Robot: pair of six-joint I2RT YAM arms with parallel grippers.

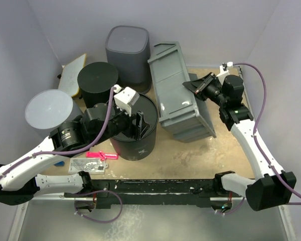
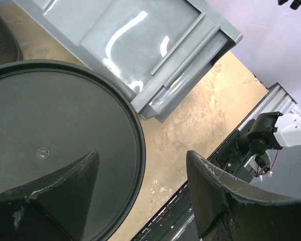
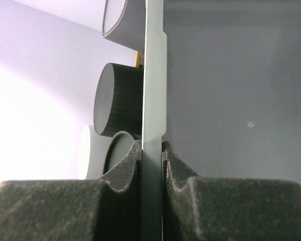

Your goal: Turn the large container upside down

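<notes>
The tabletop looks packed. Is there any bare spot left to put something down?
The main bare patch lies between the tipped grey container, the black round bin and the front rail. The back left is crowded with tubs, and a pink item and clear packet take the front left.

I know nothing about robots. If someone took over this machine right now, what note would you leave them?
Right gripper: shut on a wall of the large grey container, which is tipped up at a slant, not lying flat.
Left gripper: open, holding nothing, above the black round bin.
Done: container gripped and partly tilted.
Left: finish turning it over, set it down, release.
</notes>
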